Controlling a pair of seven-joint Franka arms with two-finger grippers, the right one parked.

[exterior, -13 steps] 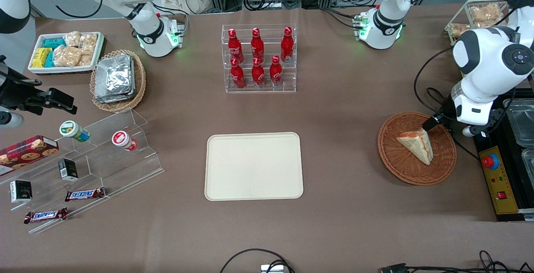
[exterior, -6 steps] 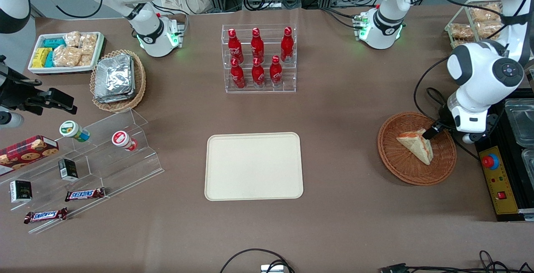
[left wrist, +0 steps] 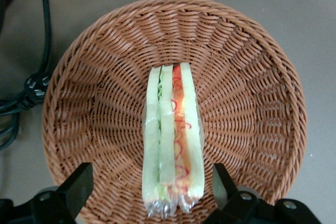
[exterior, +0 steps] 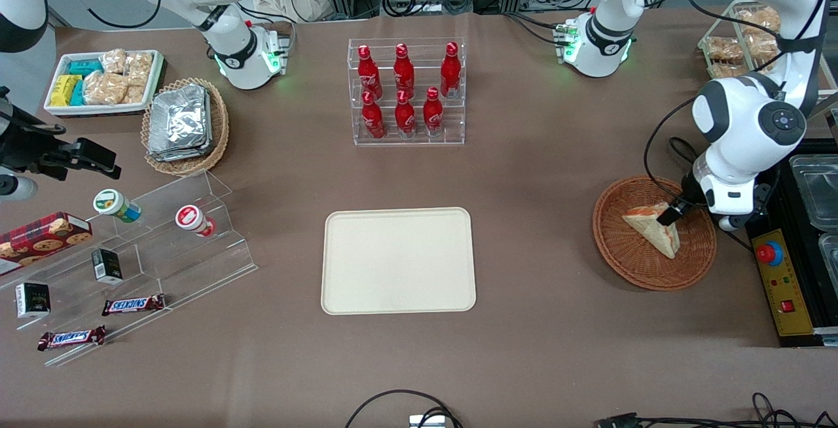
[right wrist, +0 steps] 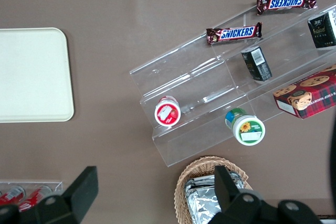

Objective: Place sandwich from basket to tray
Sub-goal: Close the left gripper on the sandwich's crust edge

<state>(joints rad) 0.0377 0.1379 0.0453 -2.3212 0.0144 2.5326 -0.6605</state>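
Looks like the grab step: the gripper [left wrist: 149, 190] hangs over the basket [left wrist: 252, 66] with its 2 fingers [left wrist: 79, 184] spread wide either side of the sandwich [left wrist: 172, 140] (nothing held yet). Next it needs to drop, pinch, then carry to the tray [exterior: 398, 260].

Brown table [exterior: 537, 173] — cables at edge

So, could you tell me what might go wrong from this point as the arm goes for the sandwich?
The gripper is open, its fingers either side of the sandwich, which stands on edge in the basket.

1. Closing hard could squash the soft bread or squeeze out the filling.
2. The fingertips are near the weave; descending further could catch it and drag the basket.
3. A grip on the clear wrap alone might slip on the way to the tray.
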